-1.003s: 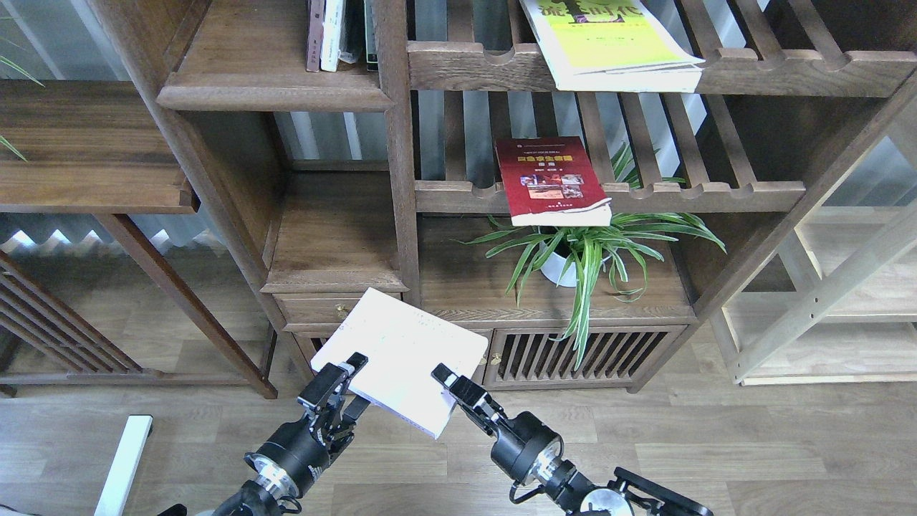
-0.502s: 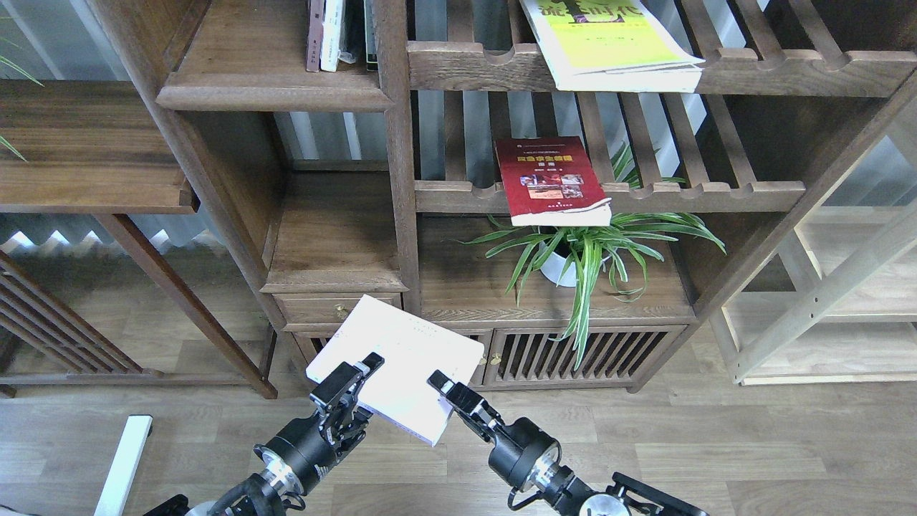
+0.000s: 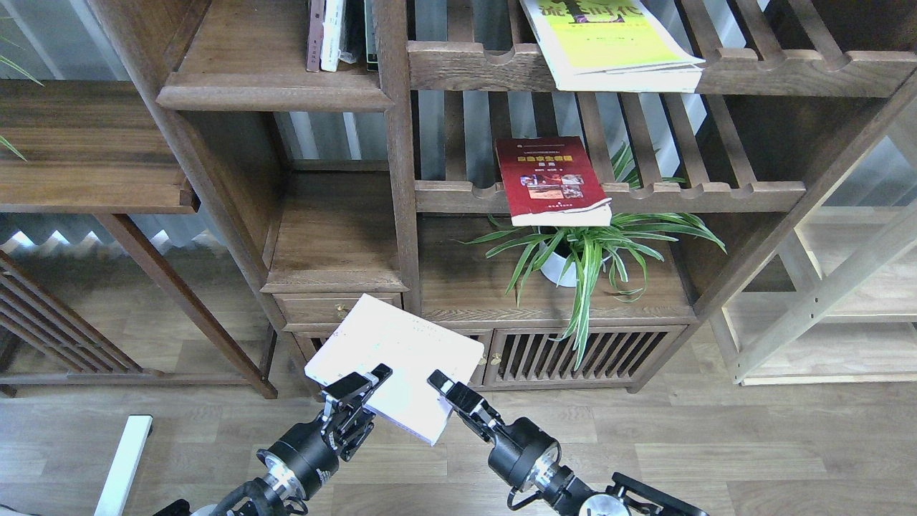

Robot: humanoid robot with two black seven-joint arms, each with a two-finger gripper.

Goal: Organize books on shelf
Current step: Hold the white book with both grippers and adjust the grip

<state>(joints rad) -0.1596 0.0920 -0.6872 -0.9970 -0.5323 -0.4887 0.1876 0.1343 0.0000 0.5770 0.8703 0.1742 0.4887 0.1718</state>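
Observation:
Both grippers hold the plain white book (image 3: 397, 351) low in front of the cabinet, tilted, its far corner near the drawer. My left gripper (image 3: 356, 392) is shut on its near left edge and my right gripper (image 3: 443, 387) on its near right edge. The red book (image 3: 550, 179) lies flat on the middle slatted shelf and overhangs its rail. The yellow-green book (image 3: 609, 43) lies on the upper slatted shelf. The solid dark-brown shelf (image 3: 272, 93) with a rounded lip is at upper left.
Thin brown, white and dark-spined books (image 3: 337, 32) stand at the right end of the solid shelf. A lower solid board (image 3: 337, 244) sits above a small drawer (image 3: 322, 309). A potted spider plant (image 3: 580, 251) stands under the red book. A post (image 3: 397, 143) divides the compartments.
My left gripper has shifted right along the white book's near edge and turned. The book's left corner has dropped a little. The right gripper has barely moved.

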